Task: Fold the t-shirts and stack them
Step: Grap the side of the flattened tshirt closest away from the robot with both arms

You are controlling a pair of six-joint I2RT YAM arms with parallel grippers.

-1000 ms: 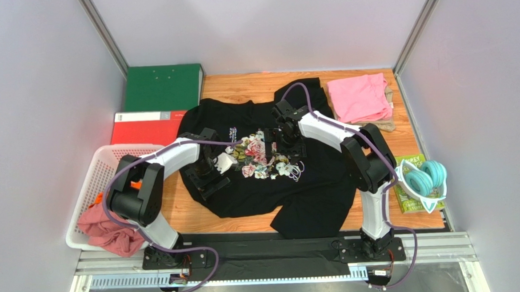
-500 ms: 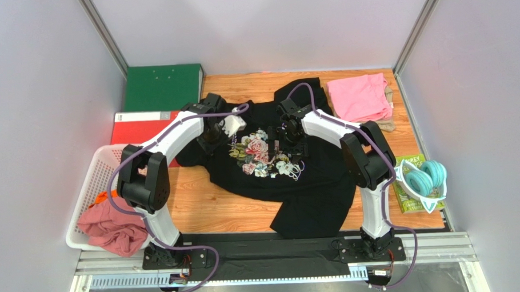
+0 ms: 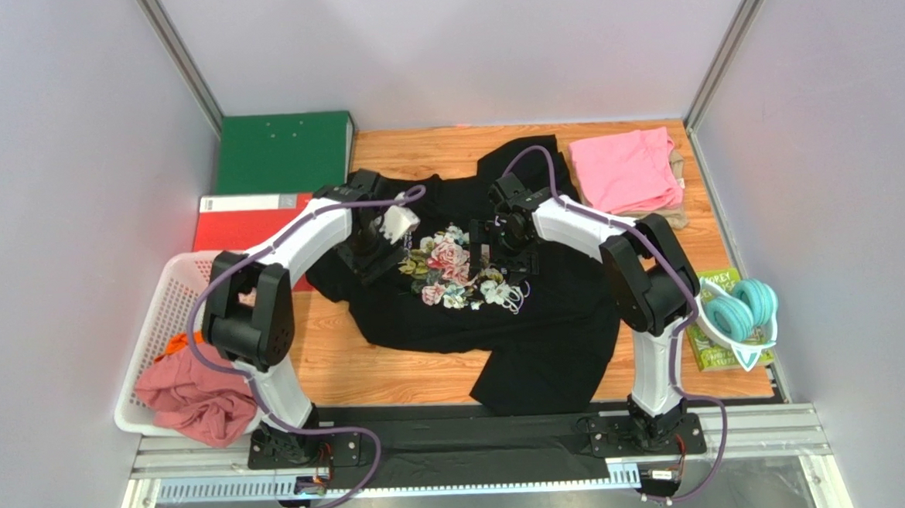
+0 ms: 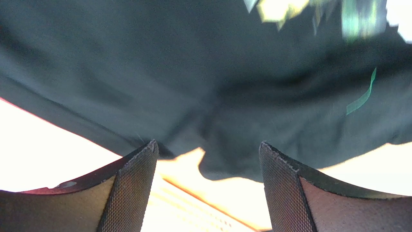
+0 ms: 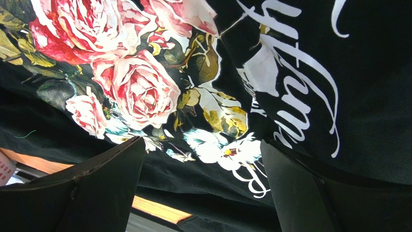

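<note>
Wooden table [image 3: 347,370], black t-shirt [image 3: 542,319], left claw [image 4: 208,150] and right claw [image 5: 203,145] spread (arms arched inward)

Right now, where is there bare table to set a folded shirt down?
Bare wood shows in front, between the basket and the near hem of the black shirt, and at the back beside the green binder. The middle is crowded: left gripper and right gripper over that shirt.

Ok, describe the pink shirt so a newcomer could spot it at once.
Go to the wooden table's far right corner. Right of the black shirt lies the pink shirt, folded flat on a beige one; nothing else there is bright pink.
</note>
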